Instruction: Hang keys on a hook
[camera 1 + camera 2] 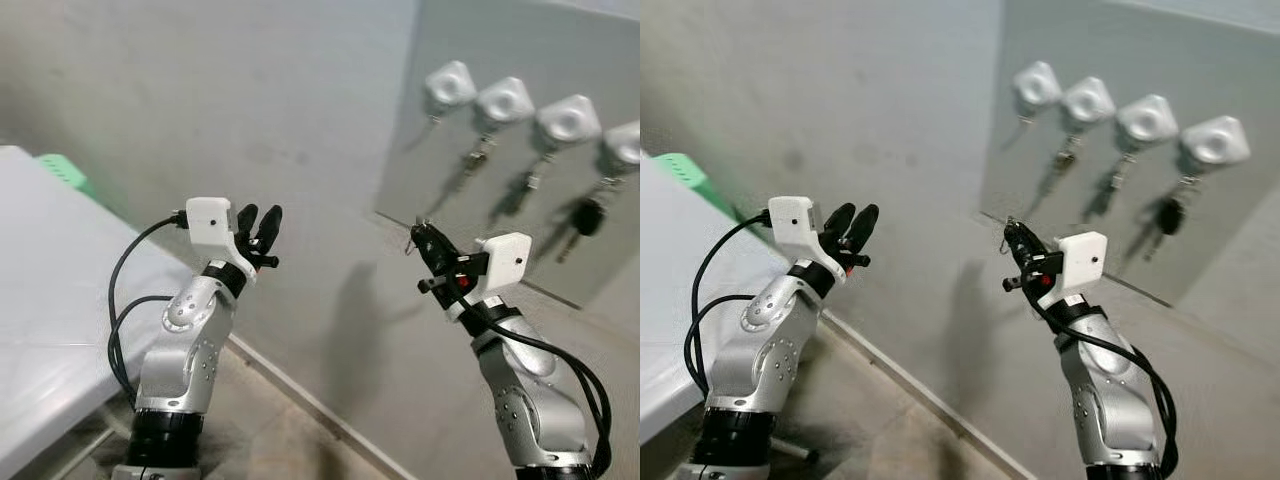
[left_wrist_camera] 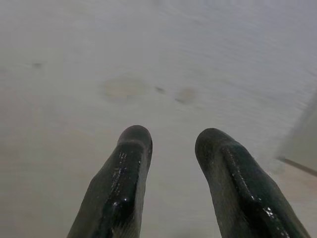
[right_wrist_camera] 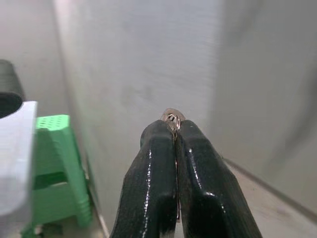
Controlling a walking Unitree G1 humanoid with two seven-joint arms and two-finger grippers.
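The right gripper pinches a small metal key ring at its fingertips, raised before the wall, below and to the left of the four white hooks; what hangs beneath is hidden. The leftmost hook looks bare. The left gripper idles, fingers narrowly parted. With so shallow a pinch, the ring may slip or miss the hook.

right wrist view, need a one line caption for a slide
Right tool shut on a key ring, pointed at a grey wall with a green stool off to one side.
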